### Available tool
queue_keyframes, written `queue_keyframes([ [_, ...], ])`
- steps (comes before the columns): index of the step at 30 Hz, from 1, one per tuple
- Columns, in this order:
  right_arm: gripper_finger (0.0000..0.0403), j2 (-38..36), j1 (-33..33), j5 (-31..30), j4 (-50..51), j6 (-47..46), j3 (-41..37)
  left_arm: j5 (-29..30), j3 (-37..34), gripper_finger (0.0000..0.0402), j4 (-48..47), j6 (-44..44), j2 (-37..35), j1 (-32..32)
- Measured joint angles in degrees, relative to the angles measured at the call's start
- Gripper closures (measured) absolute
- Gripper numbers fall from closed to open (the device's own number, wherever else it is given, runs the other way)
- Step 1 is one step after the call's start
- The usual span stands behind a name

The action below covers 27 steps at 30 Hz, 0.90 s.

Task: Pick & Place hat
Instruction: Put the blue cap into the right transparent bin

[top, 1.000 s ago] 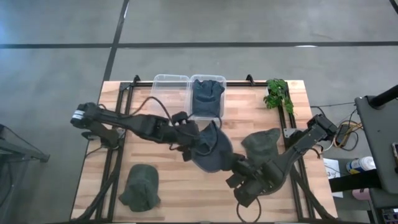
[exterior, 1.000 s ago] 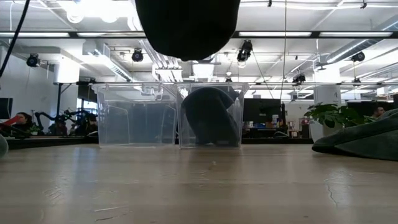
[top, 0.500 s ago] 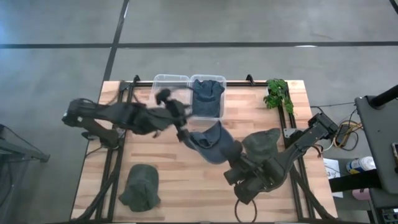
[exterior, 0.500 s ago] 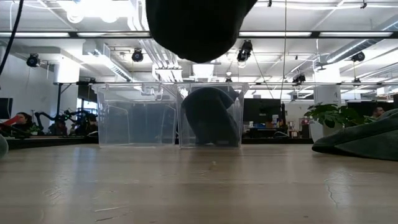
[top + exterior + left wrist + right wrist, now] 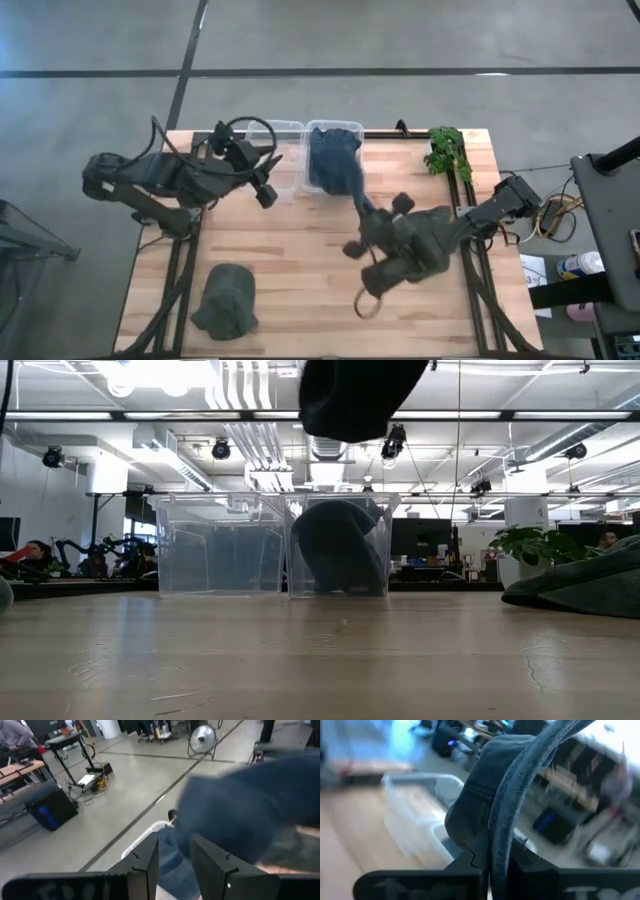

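Observation:
A dark blue hat (image 5: 345,182) hangs in the air in front of the right clear bin (image 5: 335,124); the low view shows it high up (image 5: 355,395). My right gripper (image 5: 363,214) is shut on it. My left gripper (image 5: 268,192) is open and holds nothing, off to the table's left beside the left clear bin (image 5: 272,127). The left wrist view looks past its fingers (image 5: 175,865) at the blue hat. Another blue hat (image 5: 335,548) lies inside the right bin. My right gripper holds the blue hat by its brim edge (image 5: 499,845), pinched between the two fingers. The fingers reach from the table's near side toward the far edge. The hat is lifted clear of the table, its crown (image 5: 482,795) bulging to one side of the brim.
One green hat (image 5: 225,300) lies at the near left of the table. A second green hat (image 5: 430,232) lies under my right arm, at the right in the low view (image 5: 580,585). A green plant (image 5: 445,150) stands at the far right corner.
My left gripper has let go of the blue hat and drawn back toward the table's left and far side. My right gripper has carried the hat from the table's middle toward the far edge, up to the right bin. The hat stays lifted clear.

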State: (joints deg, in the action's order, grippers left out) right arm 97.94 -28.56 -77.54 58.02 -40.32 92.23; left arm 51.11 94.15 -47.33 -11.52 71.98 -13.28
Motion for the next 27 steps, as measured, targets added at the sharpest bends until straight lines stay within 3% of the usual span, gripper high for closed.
queue_keyframes([
  [9,0.039,-1.78,8.8,-0.06,-0.02,-30.12,0.0,-0.86,-7.59,0.0296,-3.83,-4.88,0.03,-0.02],
  [13,0.039,-2.1,13.71,3.91,-0.85,-41.56,-0.18,-0.85,-11.69,0.0296,-3.73,-4.87,0.07,0.1],
  [18,0.039,-1.18,18.52,10.23,-11.55,-36.02,-1.98,-0.83,-16.39,0.0296,-3.14,-4.82,0.14,1.32],
  [23,0.039,-1.6,21.07,10.54,-27.38,-24.54,-5.03,-2.42,-20.96,0.0296,0.29,-4.78,0.11,2.75],
  [27,0.039,-1.33,23.39,13.28,-28.52,-28.89,-7.19,-5.61,-23.98,0.0296,6.97,-2.6,0.11,4.16],
])
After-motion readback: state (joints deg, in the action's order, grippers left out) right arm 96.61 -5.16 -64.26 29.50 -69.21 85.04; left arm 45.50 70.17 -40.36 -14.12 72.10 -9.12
